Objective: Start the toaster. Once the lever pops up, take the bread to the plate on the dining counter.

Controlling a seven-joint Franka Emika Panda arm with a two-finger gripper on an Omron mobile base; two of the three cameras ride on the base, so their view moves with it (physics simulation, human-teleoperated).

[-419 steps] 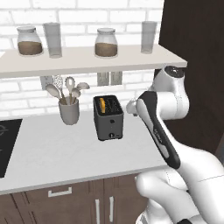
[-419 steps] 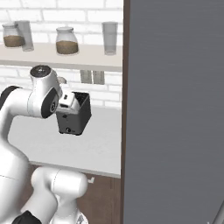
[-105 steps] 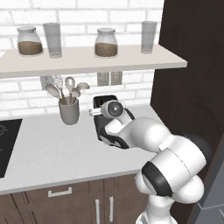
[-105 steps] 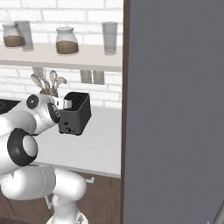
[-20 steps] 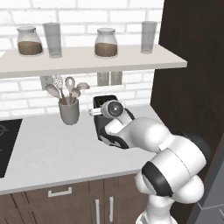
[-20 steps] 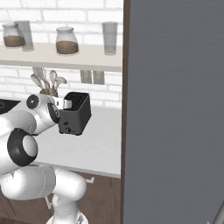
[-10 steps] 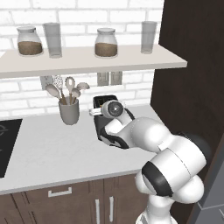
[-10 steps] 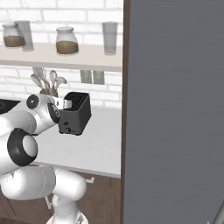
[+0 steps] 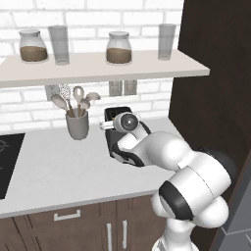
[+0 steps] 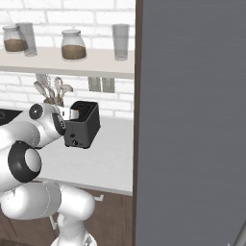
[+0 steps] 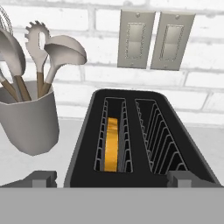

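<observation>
The toaster is seen from just above in the hand view, its two slots running away from the camera, and the bread is sunk down in the left-hand slot, only its golden-orange crust edge being shown between the wire guides. The right-hand slot is seen bare down to its wires. The end effector is held spread wide, released, with nothing between its tips; one fingertip is seen just off the toaster's near left corner and the other rises at the near right corner, so the toaster's near end is straddled by them. Whether either tip is touching the casing cannot be told.

In the left base view the toaster is largely covered by the white arm, which is bent over it from the lower right. In the right base view the toaster is shown as a dark box on the pale bench, with a small round knob low on its front, and the arm's wrist is pressed in close on its left side.

A grey utensil cup with spoons and a slotted server is stood just beside the toaster on the left. Two wall switch plates are mounted on the white brick behind. Above, a shelf is loaded with jars and glasses.
</observation>
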